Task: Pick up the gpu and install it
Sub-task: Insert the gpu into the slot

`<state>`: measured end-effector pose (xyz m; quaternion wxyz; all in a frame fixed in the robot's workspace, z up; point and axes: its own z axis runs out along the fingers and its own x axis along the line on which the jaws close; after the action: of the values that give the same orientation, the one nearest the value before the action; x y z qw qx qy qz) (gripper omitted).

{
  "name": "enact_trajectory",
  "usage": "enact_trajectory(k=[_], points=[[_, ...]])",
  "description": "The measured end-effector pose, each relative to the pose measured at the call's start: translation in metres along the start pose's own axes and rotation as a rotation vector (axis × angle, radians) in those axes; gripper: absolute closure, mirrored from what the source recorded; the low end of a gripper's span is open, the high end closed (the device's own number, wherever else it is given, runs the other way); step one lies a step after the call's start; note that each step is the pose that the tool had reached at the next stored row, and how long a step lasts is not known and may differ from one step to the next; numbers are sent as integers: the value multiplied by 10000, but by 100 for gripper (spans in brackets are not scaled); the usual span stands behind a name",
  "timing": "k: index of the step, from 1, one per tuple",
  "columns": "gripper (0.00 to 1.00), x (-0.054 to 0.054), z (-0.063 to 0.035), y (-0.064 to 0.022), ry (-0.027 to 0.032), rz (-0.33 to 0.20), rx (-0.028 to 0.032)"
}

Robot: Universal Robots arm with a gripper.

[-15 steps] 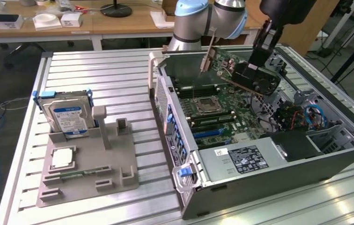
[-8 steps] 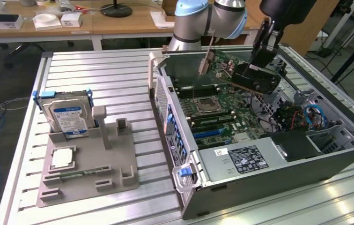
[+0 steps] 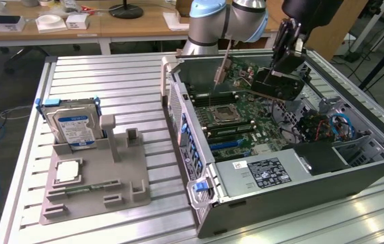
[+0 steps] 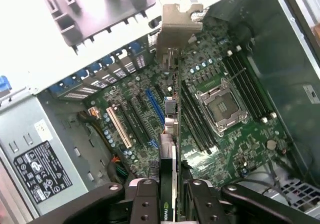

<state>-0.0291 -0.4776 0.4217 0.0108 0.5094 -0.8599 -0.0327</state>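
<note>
Tool (image 4: 168, 199) clamping gpu (image 3: 277, 85) | long axis toward case (image 3: 209, 218) rear, bracket end foremost | probably above motherboard (image 3: 246, 132)

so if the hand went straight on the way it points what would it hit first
Probably the motherboard, near the blue slot, with the held gpu touching before the hand; depth is unclear.
</note>
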Motion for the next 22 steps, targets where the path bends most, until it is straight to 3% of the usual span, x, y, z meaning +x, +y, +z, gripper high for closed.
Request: enact_trajectory(k=[12, 22], points=[[74, -2, 5, -4, 121, -1803, -27], [74, -5, 92, -17, 241, -3588, -53]])
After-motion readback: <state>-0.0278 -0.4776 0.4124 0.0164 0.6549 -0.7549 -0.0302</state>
